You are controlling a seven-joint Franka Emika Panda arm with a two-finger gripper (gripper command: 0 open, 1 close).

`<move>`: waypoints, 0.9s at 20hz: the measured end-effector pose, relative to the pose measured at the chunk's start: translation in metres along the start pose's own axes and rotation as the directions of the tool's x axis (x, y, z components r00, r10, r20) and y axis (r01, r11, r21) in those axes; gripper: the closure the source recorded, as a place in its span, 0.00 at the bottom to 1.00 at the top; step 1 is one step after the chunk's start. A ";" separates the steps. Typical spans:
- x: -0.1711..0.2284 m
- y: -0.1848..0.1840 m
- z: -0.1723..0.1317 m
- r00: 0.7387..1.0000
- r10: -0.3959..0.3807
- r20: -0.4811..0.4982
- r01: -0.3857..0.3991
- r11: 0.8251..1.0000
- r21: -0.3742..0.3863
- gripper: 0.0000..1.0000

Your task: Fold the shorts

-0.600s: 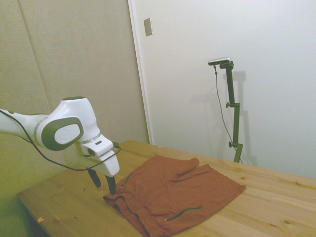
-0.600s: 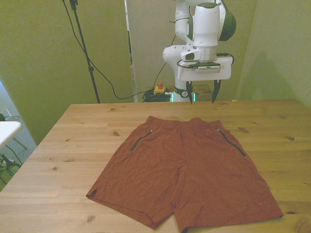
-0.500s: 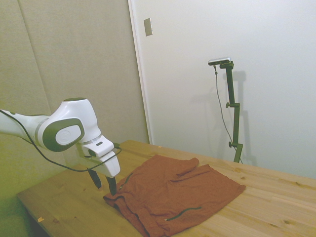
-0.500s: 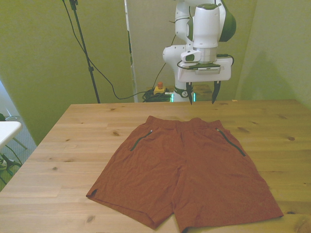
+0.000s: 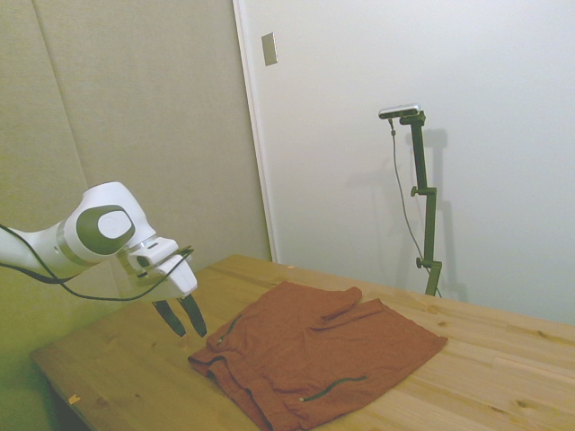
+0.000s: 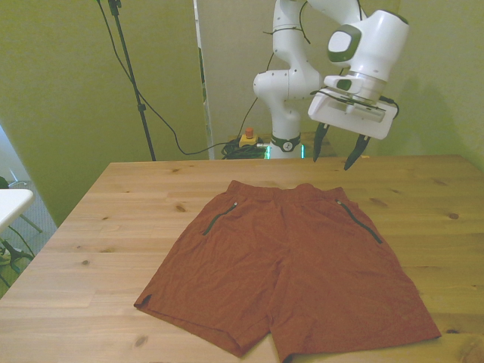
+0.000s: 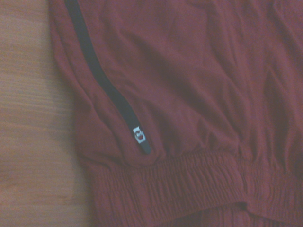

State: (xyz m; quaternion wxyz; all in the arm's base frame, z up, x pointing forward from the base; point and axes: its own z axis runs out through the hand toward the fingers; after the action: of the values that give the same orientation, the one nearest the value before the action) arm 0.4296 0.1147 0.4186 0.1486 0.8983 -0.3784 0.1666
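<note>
Beside shorts [image 6: 291,265], bare table [image 6: 113,227]

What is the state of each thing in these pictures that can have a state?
shorts: spread flat on the table, unfolded, nothing holding them.
pocket zippers: both closed, as far as the views show.
gripper: open, empty, tilted, in the air above the waistband end of the shorts.
wooden table: carries only the shorts.
</note>
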 end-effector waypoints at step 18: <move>-0.057 -0.086 0.057 0.987 -0.086 -0.133 0.039 0.944 -0.327 0.00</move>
State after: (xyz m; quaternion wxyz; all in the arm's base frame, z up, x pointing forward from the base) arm 0.4655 0.1858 0.3318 0.3260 0.8589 -0.3600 0.1625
